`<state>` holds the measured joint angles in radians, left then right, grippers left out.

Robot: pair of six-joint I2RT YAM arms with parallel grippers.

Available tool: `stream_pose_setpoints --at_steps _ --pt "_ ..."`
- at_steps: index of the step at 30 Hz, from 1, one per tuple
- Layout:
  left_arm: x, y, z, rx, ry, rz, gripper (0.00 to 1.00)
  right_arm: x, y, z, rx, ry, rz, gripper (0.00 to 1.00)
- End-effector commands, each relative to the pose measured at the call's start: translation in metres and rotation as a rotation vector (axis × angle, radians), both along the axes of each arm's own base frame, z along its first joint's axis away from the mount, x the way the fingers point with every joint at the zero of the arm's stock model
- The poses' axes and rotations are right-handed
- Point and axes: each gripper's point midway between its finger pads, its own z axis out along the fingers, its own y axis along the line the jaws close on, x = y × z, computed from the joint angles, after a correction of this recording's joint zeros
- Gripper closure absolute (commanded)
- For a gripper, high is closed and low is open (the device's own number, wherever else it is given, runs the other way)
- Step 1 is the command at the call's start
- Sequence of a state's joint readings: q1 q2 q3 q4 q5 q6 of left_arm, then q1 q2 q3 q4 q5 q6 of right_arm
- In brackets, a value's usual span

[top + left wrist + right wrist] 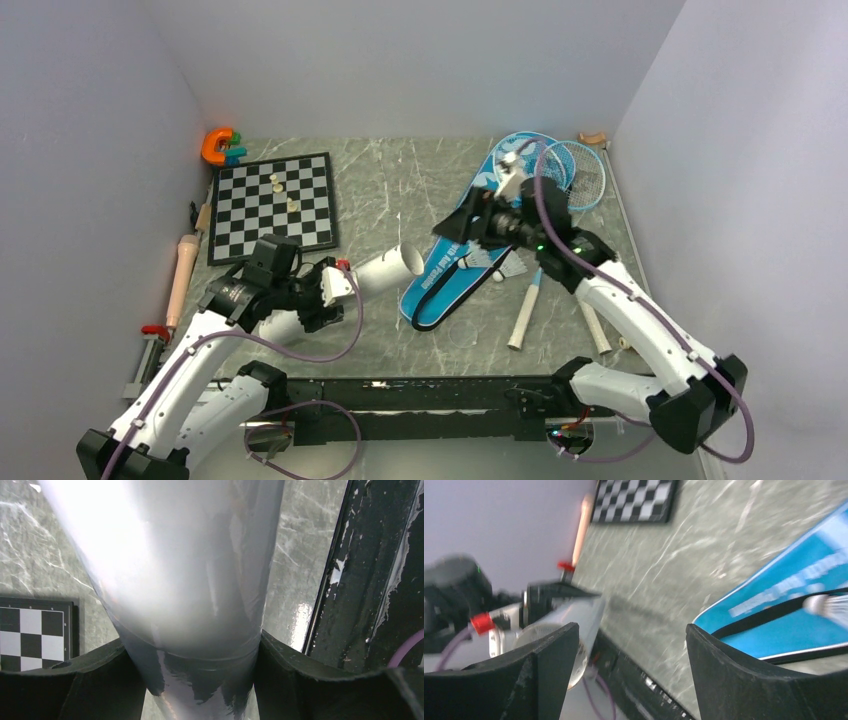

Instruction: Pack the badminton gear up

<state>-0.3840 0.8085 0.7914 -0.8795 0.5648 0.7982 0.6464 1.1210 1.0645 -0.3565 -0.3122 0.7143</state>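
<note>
Pale-grey tube (190, 570) is pinched firmly between the left gripper's (192, 680) fingers, its open mouth pointing toward the blue bag (455, 270). The right gripper (631, 670) hangs empty, jaws spread, over a shuttlecock (824, 602) lying on that bag. The danger is the glossy wall: the tube could slide, and its mouth would drift off line.

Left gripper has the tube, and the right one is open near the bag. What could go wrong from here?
1. The left gripper clamps the glossy pale-grey tube partway along, with its open end sticking out. The tube may slip or swivel.
2. The open right gripper faces the tube's mouth from close by, so a misjudged approach could knock the tube.
3. A shuttlecock lies on the blue bag by its black strap. A grab might snag the strap.
</note>
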Motion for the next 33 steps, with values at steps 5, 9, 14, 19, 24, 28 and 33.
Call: stream_pose_setpoints --at_steps 5,9,14,19,24,28,33 --pt "-0.001 0.003 -0.007 0.026 -0.057 -0.047 0.89 0.060 -0.092 -0.024 -0.079 0.024 -0.269 0.18" --pt "-0.005 0.003 -0.006 0.032 -0.055 -0.070 0.89 0.087 -0.110 -0.084 -0.177 0.111 -0.357 0.22" --pt "-0.012 0.007 -0.008 0.055 -0.056 -0.101 0.89 0.106 -0.122 -0.136 -0.294 0.173 -0.392 0.30" --pt "-0.014 0.007 -0.008 0.059 -0.061 -0.112 0.89 0.108 -0.123 -0.169 -0.339 0.224 -0.377 0.35" --pt "-0.015 0.006 -0.009 0.052 -0.049 -0.113 0.88 0.107 -0.119 -0.186 -0.337 0.240 -0.355 0.40" --pt "-0.017 0.005 -0.011 0.049 -0.045 -0.117 0.89 0.106 -0.115 -0.200 -0.336 0.267 -0.330 0.51" --pt "-0.018 0.007 -0.014 0.060 -0.039 -0.119 0.89 0.101 -0.108 -0.200 -0.297 0.283 -0.300 0.89"
